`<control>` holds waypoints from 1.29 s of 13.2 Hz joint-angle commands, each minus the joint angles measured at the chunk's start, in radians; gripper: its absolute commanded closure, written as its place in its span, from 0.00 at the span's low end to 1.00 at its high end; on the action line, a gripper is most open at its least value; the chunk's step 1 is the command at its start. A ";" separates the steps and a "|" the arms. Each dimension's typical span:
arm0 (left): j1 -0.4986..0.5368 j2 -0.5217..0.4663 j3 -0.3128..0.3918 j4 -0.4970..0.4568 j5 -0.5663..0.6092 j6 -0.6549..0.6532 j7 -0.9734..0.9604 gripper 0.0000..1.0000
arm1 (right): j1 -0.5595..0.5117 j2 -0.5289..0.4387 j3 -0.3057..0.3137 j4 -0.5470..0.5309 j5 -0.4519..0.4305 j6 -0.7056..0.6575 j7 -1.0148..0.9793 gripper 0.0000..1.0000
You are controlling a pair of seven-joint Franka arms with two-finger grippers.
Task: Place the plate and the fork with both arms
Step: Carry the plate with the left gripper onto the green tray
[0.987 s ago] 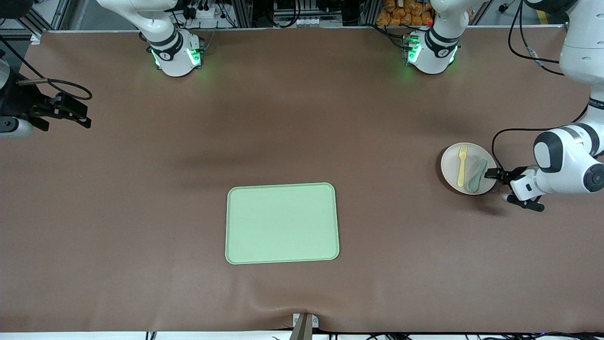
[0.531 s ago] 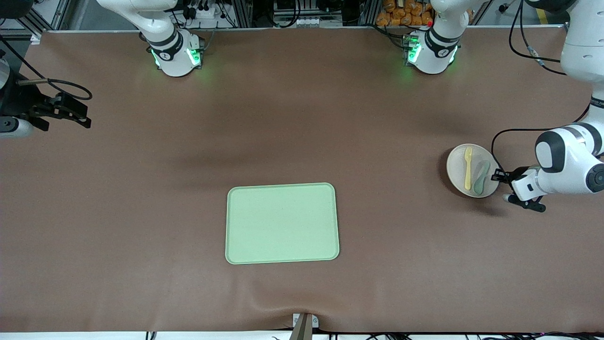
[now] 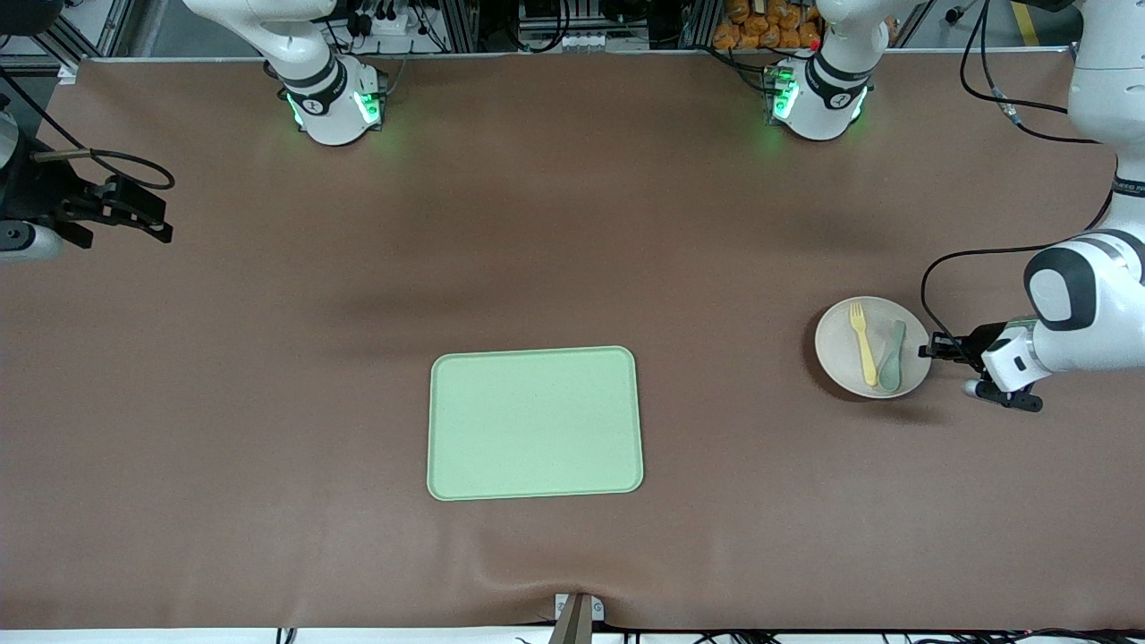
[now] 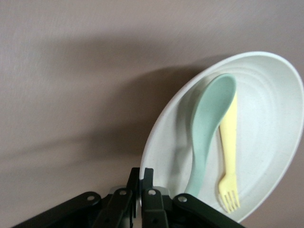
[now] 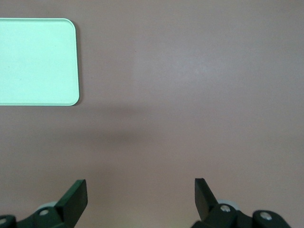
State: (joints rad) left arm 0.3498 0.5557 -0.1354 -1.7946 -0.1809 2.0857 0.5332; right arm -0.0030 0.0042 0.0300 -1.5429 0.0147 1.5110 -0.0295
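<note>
The cream-white plate is held just above the table at the left arm's end, casting a shadow. The pale-yellow fork and a muted green spoon lie side by side in it. My left gripper is shut on the plate's rim. In the left wrist view my left gripper pinches the rim of the plate, with the fork and spoon inside. My right gripper is open and empty over the table at the right arm's end, where the arm waits; it shows in the right wrist view.
The pale-green tray lies empty in the middle of the table, nearer the front camera than both bases; it also shows in the right wrist view. Brown mat covers the table. A black cable loops by the left wrist.
My left gripper has carried the plate, with fork and spoon in it, nearer the front camera and a little toward the tray. The right arm has not moved.
</note>
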 commanded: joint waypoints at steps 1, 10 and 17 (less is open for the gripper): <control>-0.006 -0.013 -0.058 0.066 -0.074 -0.047 -0.091 1.00 | -0.020 -0.024 0.010 -0.023 0.008 0.008 -0.015 0.00; -0.490 0.202 -0.139 0.426 -0.072 -0.017 -0.985 1.00 | -0.023 -0.023 0.001 -0.022 0.007 0.003 -0.015 0.00; -0.661 0.341 -0.138 0.457 -0.074 0.313 -1.150 1.00 | -0.028 0.003 -0.001 -0.006 0.007 0.008 -0.016 0.00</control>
State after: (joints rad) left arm -0.3001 0.8612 -0.2830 -1.3773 -0.2396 2.3889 -0.6175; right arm -0.0085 0.0084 0.0211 -1.5430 0.0147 1.5147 -0.0295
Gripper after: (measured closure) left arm 0.947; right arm 0.000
